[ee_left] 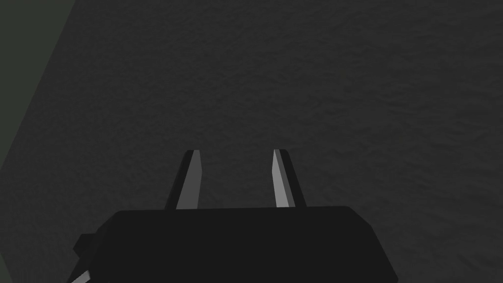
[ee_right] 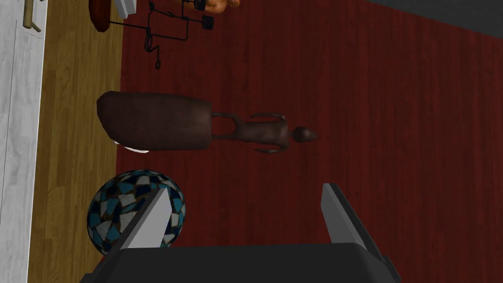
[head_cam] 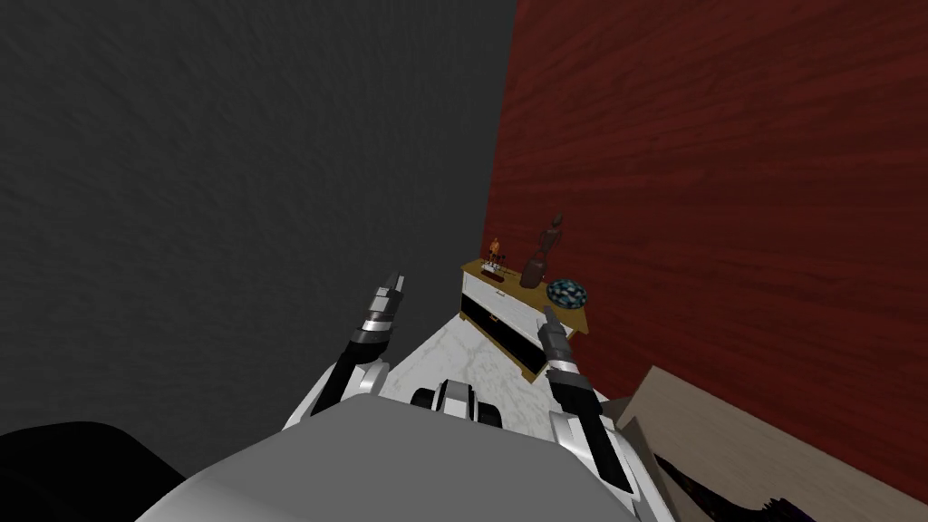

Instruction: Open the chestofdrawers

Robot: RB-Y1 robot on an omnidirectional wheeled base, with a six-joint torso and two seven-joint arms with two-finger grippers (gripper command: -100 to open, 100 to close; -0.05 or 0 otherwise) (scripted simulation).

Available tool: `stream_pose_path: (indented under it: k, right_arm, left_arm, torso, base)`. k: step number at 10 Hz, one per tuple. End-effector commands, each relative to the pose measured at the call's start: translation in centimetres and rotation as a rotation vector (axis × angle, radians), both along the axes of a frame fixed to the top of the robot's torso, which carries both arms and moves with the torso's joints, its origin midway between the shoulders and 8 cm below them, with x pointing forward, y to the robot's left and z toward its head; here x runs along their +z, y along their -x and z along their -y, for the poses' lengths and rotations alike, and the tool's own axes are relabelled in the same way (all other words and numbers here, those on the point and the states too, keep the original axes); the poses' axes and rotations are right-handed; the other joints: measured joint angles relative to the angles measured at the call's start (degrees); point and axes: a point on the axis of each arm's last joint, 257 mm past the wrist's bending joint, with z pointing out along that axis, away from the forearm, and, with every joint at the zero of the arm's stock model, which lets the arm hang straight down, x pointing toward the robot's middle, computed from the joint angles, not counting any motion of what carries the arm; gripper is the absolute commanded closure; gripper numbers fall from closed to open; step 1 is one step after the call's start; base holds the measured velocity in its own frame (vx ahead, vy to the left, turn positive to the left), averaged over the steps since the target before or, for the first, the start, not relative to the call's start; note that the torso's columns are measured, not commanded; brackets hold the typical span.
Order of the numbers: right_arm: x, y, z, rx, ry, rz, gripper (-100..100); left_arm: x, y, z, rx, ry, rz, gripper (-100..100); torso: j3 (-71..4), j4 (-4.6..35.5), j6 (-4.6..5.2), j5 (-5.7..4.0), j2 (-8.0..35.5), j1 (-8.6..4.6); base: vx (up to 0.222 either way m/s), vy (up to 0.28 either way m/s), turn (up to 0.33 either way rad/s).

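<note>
Dark red wood-grain wall [head_cam: 725, 181] meeting a dark grey wall [head_cam: 227, 181] over a pale marbled floor [head_cam: 453, 353]. Against the red wall, just past the right gripper's [head_cam: 546, 313] fingertips: the chest of drawers [head_cam: 497, 304], low and long, white front crossed by black bands, yellow-brown wooden top. On the top, a brown figurine [head_cam: 541, 254], a blue-and-white mosaic ball [head_cam: 566, 293] and a small orange ornament [head_cam: 494, 249].

From the right wrist, closer detail: right gripper [ee_right: 245, 189] spread wide and empty, mosaic ball [ee_right: 123, 196] partly behind one finger, figurine [ee_right: 162, 122] beyond the tips, chest's white front [ee_right: 14, 147] further out past the ball's side.

Left gripper [head_cam: 391, 283] well apart from the chest. From its wrist [ee_left: 237, 177], fingers apart, holding nothing.
</note>
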Motion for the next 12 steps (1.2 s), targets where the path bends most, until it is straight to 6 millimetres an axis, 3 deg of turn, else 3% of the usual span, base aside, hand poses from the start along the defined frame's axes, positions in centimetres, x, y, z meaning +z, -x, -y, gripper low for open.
stream_pose_path:
  k: [1, 2, 3, 4, 5, 6, 7, 8, 9, 10, 11, 12]
  right_arm:
    - [-1.5, -0.4, 0.9, -0.019, 0.020, -0.058, -100]
    - [-4.4, -0.6, 1.7, -0.043, 0.066, -0.140, -100]
    - [-4.6, -0.7, 1.9, -0.047, 0.065, -0.149, -100]
    - [-7.5, -0.7, 2.9, -0.072, 0.107, -0.229, -100]
    - [-8.0, -0.7, 3.1, -0.080, 0.111, -0.245, -100]
    - [-10.6, -0.5, 4.1, -0.105, 0.155, -0.317, -100]
    - [-11.3, -0.4, 4.5, -0.118, 0.158, -0.345, -100]
    - [-13.8, 0.0, 5.7, -0.144, 0.200, -0.413, -100]
    - [-14.7, 0.2, 6.2, -0.159, 0.207, -0.446, -100]
    - [-17.3, 0.9, 7.4, -0.183, 0.248, -0.515, -100]
    - [-18.0, 1.2, 8.0, -0.203, 0.257, -0.547, -100]
    - [-20.3, 2.0, 9.3, -0.230, 0.293, -0.614, -100]
  left_arm:
    - [0.0, 0.0, 0.0, 0.000, 0.000, 0.000, 0]
    - [0.0, 0.0, 0.0, 0.000, 0.000, 0.000, 0]
    - [0.0, 0.0, 0.0, 0.000, 0.000, 0.000, 0]
    - [0.0, 0.0, 0.0, 0.000, 0.000, 0.000, 0]
    - [0.0, 0.0, 0.0, 0.000, 0.000, 0.000, 0]
    - [0.0, 0.0, 0.0, 0.000, 0.000, 0.000, 0]
    - [0.0, 0.0, 0.0, 0.000, 0.000, 0.000, 0]
    - [0.0, 0.0, 0.0, 0.000, 0.000, 0.000, 0]
    - [0.0, 0.0, 0.0, 0.000, 0.000, 0.000, 0]
    - [0.0, 0.0, 0.0, 0.000, 0.000, 0.000, 0]
    - [0.0, 0.0, 0.0, 0.000, 0.000, 0.000, 0]
    - [0.0, 0.0, 0.0, 0.000, 0.000, 0.000, 0]
  torso:
    - [0.0, 0.0, 0.06, 0.01, 0.0, -0.02]
    - [0.1, 0.0, 0.04, 0.00, 0.1, -0.05]
    - [0.0, 0.0, -0.02, 0.00, 0.0, 0.00]
    - [0.0, 0.0, 0.05, 0.00, 0.0, -0.02]
    - [0.0, 0.0, 0.01, 0.01, 0.0, 0.02]
    - [0.0, 0.0, 0.04, 0.02, 0.0, 0.01]
    - [0.0, 0.0, 0.01, 0.01, 0.0, 0.01]
    - [0.0, 0.0, 0.04, 0.00, 0.0, -0.03]
    - [0.0, 0.0, -0.01, 0.00, 0.0, 0.00]
    - [0.0, 0.0, 0.06, 0.00, 0.1, -0.05]
    - [0.0, 0.0, 0.00, 0.00, 0.0, -0.02]
    - [0.0, 0.0, 0.06, 0.00, 0.1, -0.01]
  base:
    - [0.017, 0.003, -0.028]
    - [0.030, 0.011, 0.197]
    - [0.033, 0.005, 0.126]
    - [0.046, 0.013, 0.205]
    - [0.042, 0.015, 0.111]
    - [0.051, 0.021, 0.196]
    - [0.046, 0.009, 0.117]
    - [0.052, 0.014, 0.280]
    - [0.044, 0.004, 0.133]
    - [0.057, 0.007, 0.245]
    - [0.050, 0.000, 0.119]
    - [0.052, 0.005, 0.228]
